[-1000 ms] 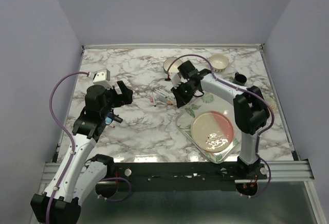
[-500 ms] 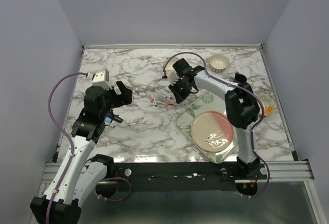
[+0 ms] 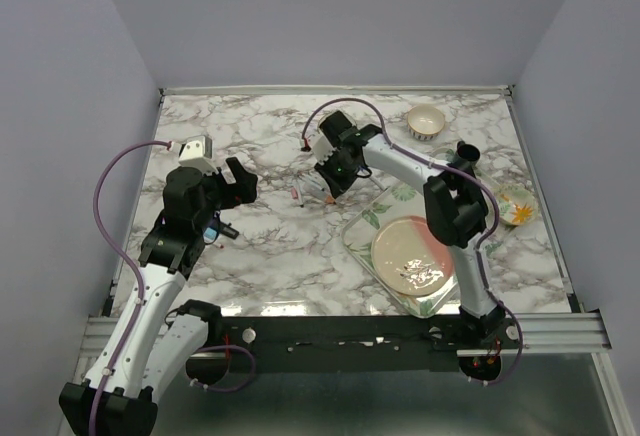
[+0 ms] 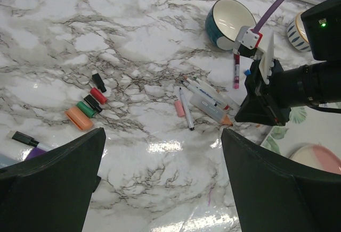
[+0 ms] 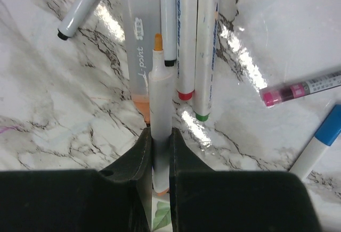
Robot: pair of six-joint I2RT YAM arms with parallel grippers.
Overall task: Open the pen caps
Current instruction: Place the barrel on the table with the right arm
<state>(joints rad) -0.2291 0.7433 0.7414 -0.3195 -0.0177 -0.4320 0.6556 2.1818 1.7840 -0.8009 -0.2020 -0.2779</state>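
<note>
Ok so my right pincer [image 5: 159, 136] is clamped tight on a white-barrelled marker with a bare orange tip [image 5: 158, 83]. The barrel is squeezed between the 2 fingers and the tip points away from my wrist. It's down low over the white marble tabletop [image 3: 260, 256], near the middle, right on top of a little pile of pens.

Directly under the marker lies a translucent orange highlighter [image 5: 139, 40]. Just right of that, 2 white markers lie side by side, 1 with a red end band [image 5: 185, 35] and 1 with a green end [image 5: 205, 46]. Further right there's a short blue plastic cap [image 5: 326, 130] sitting on its own white pen.

My left pincer [image 4: 162, 136] is spread wide, hanging above the marble well to the left of the pile.

From the left wrist I can see 5 loose plastic pen caps in a ragged row, apart from the pens: black [image 4: 98, 80], red [image 4: 98, 94], black [image 4: 92, 103], green [image 4: 85, 108] and a fatter orange one [image 4: 79, 118]. A small black bit [image 4: 24, 138] nearer me might be a 6th cap, too small to tell.
</note>
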